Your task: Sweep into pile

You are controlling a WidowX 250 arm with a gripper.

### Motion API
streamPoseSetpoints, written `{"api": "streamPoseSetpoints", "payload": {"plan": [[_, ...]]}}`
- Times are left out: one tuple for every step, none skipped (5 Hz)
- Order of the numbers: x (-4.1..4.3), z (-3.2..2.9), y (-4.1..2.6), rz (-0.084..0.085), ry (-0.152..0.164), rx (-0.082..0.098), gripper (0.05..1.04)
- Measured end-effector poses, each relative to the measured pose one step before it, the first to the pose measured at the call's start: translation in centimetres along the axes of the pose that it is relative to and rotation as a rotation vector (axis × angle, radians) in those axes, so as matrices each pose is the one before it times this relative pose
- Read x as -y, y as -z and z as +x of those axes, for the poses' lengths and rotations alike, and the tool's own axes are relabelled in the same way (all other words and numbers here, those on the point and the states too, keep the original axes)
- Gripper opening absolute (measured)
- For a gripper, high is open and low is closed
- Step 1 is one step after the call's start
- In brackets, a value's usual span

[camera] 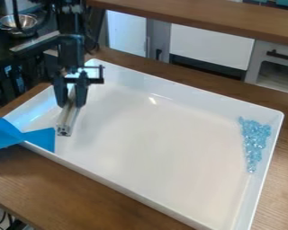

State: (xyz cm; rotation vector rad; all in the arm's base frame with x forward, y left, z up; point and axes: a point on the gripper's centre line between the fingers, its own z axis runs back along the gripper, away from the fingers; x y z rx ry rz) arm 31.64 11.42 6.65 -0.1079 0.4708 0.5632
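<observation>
Generally, in the camera view, the gripper (72, 99) hangs down over the left part of a large white tray (143, 139), with the arm (70, 47) entering from the top edge at the upper left. The hand is narrowed onto a metal bar (66, 119), one finger along each side of its upper part. The bar slants down and slightly to the left, its square, grooved end pointing toward the near long wall of the tray; contact between bar and tray floor cannot be confirmed. The task's material, a quantity of small clear-blue beads (254, 137), is located at the opposite end of the tray, well apart from the bar. The beads form an elongated cluster beside the right wall, broader at the far end and tapering to a thin tip at the near end. Blue sheet material (39, 138) lies over the tray's near left corner and extends to the left edge of the view. The tray rests on a brown wooden counter (104, 193). A metal bowl (18, 22) stands at the upper left. Behind the counter are white and grey cabinets (209, 47), below a raised wooden ledge (188, 17).
</observation>
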Motion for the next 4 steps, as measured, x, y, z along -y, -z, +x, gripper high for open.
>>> {"api": "streamPoseSetpoints", "payload": {"plan": [[0.190, 0.524, 0.914, 0.0084, -0.0597, -0.0454, 0.394], [-0.116, 0.024, -0.038, 0.0073, -0.0500, 0.0021, 0.699], [-0.038, -0.542, -0.350, -0.0140, 0.0362, 0.0263, 0.970], [0.139, -1.685, -2.715, -0.0400, 0.0819, 0.0833, 1.007]]}}
